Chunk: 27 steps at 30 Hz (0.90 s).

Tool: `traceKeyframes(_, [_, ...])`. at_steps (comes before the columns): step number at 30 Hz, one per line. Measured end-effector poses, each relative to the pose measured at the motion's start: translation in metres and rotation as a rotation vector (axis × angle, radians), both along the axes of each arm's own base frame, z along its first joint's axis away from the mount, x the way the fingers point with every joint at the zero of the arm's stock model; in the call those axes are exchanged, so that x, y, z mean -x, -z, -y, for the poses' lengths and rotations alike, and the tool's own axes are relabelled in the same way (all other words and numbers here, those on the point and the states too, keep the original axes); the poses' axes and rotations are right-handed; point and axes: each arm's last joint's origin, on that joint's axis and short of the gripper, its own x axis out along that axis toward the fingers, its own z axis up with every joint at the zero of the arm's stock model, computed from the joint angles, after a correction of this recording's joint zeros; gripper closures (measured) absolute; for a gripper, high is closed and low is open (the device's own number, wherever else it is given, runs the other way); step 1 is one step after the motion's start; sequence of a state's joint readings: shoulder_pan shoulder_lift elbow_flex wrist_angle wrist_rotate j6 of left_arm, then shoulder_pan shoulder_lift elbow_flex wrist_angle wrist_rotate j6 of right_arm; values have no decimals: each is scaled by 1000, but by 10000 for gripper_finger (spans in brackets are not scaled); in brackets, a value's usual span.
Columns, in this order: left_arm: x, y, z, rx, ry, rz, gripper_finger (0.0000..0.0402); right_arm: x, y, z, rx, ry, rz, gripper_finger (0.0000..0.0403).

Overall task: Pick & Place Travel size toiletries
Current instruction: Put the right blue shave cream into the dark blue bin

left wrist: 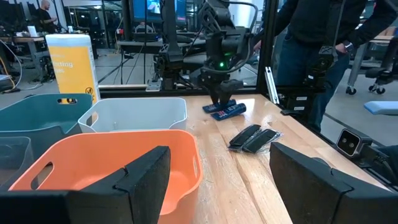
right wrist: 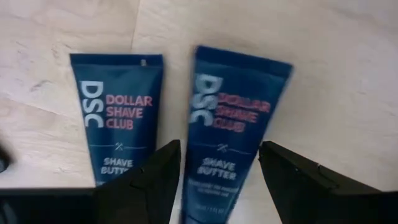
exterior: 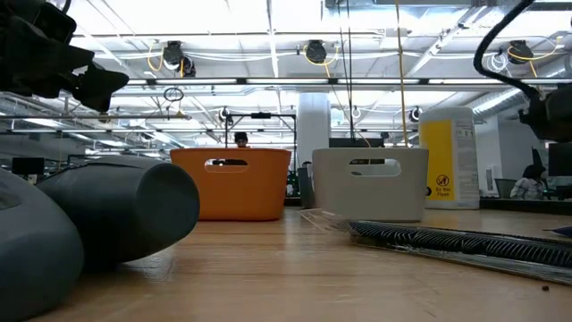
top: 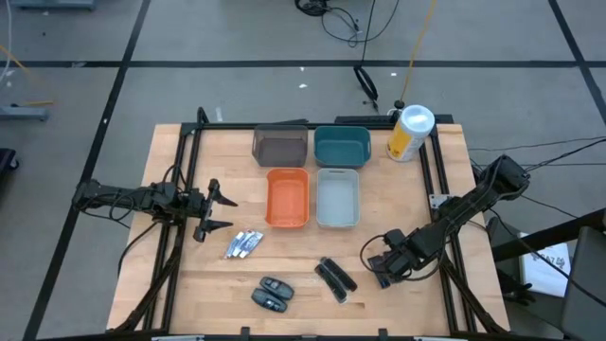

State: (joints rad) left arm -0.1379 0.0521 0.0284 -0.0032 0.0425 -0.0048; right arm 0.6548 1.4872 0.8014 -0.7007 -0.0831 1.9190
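Here the right gripper (right wrist: 217, 163) hangs low over two dark blue Dollar Shave Club tubes (right wrist: 117, 118) lying side by side on the desk (top: 398, 303), its fingers (right wrist: 148, 180) spread astride one tube (right wrist: 233, 118), not closed on it. The left gripper (top: 220, 212) waits near the orange bin (top: 287, 197), fingers wide, holding nothing.
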Motion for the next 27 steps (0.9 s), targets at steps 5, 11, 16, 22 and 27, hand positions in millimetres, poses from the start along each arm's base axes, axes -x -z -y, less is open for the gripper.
traceKeyframes(5, [0,0,0,0,0,0,128,7,7,4,-14,-12,-52,193])
traceKeyframes(11, [0,0,0,0,0,0,128,13,14,7,3,-49,-70,195])
traceKeyframes(16, [0,0,0,0,0,0,128,14,14,8,22,-82,-59,222])
traceKeyframes(22, [0,0,0,0,0,-1,128,14,15,8,27,-109,-60,267])
traceKeyframes(27, [0,0,0,0,0,0,128,14,15,8,30,-141,-58,281])
